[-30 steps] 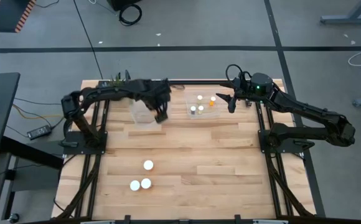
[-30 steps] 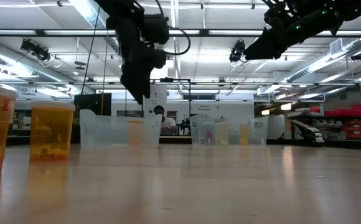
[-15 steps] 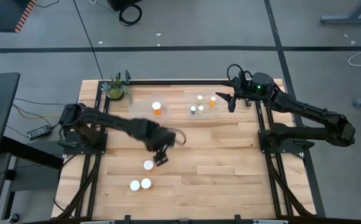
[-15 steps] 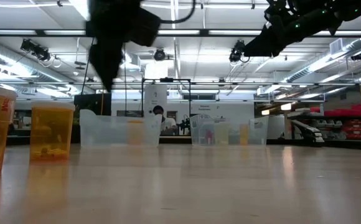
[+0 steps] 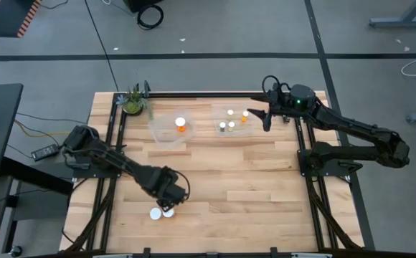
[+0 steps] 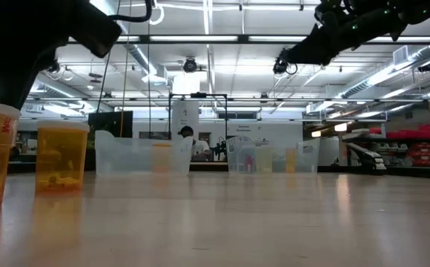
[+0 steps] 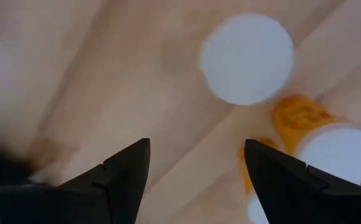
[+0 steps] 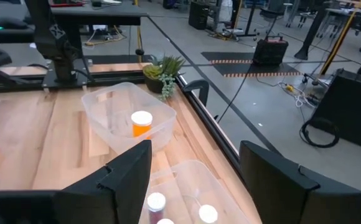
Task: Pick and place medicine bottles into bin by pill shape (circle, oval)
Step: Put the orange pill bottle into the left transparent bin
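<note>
My left gripper (image 5: 172,195) is open, low over the near-left group of medicine bottles. In the left wrist view its fingers (image 7: 131,165) stand apart, with an upright white-capped bottle (image 7: 246,59) just beyond them. Two orange-bodied bottles (image 7: 330,149) stand beside it, and their caps show in the high view (image 5: 161,212). One orange bottle (image 5: 181,124) stands in the left clear bin (image 5: 166,136). Several bottles (image 5: 230,120) stand in the right clear bin (image 5: 238,132). My right gripper (image 5: 265,118) is open and empty, raised beside the right bin's right side.
A small green potted plant (image 5: 133,102) stands at the far left corner, behind the left bin. Both bins sit along the far edge. Bare wood (image 5: 251,193) lies across the middle and near right. In the low view, two orange bottles (image 6: 61,156) stand close at the left.
My left gripper has gone from above the left bin toward the table's near edge and down, and now stands over the near-left bottles. An orange bottle now shows in the left bin where the gripper was.
</note>
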### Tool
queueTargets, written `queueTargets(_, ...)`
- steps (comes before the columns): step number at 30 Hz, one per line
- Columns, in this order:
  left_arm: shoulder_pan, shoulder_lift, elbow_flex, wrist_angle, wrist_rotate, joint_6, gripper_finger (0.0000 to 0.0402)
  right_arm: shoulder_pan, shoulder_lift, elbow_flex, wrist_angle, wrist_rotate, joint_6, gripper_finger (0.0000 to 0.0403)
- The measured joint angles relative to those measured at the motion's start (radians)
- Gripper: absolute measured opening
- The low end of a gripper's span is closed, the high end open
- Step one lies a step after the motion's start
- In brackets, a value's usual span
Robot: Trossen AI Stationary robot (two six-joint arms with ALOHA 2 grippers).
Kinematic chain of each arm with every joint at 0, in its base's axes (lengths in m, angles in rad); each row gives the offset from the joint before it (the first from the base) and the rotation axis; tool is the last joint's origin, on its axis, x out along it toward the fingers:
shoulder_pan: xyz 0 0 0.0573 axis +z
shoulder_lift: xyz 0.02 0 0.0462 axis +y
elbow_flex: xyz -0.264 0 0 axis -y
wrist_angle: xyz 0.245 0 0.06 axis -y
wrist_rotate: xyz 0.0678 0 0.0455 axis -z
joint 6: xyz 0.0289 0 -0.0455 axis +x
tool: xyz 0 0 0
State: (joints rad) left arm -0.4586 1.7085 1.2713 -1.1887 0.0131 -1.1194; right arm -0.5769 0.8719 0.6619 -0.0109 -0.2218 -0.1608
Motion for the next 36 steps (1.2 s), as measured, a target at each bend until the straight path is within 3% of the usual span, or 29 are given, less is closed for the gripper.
queueTargets(9, 0.016, 0.001, -0.128, 0.213, 0.002, -0.038, 0.028, 0.024, 0.0, 0.0, 0.003, 0.0, 0.002, 0.0251)
queueTargets(17, 0.075, 0.001, -0.235, 0.483, 0.006, 0.057, 0.0279, 0.024, 0.0, 0.0, 0.002, 0.0, 0.004, 0.0251)
queueTargets(36, 0.16, 0.001, -0.239, 0.482, 0.003, 0.22, 0.0196, 0.024, 0.0, 0.0, 0.002, 0.013, 0.0, 0.0251)
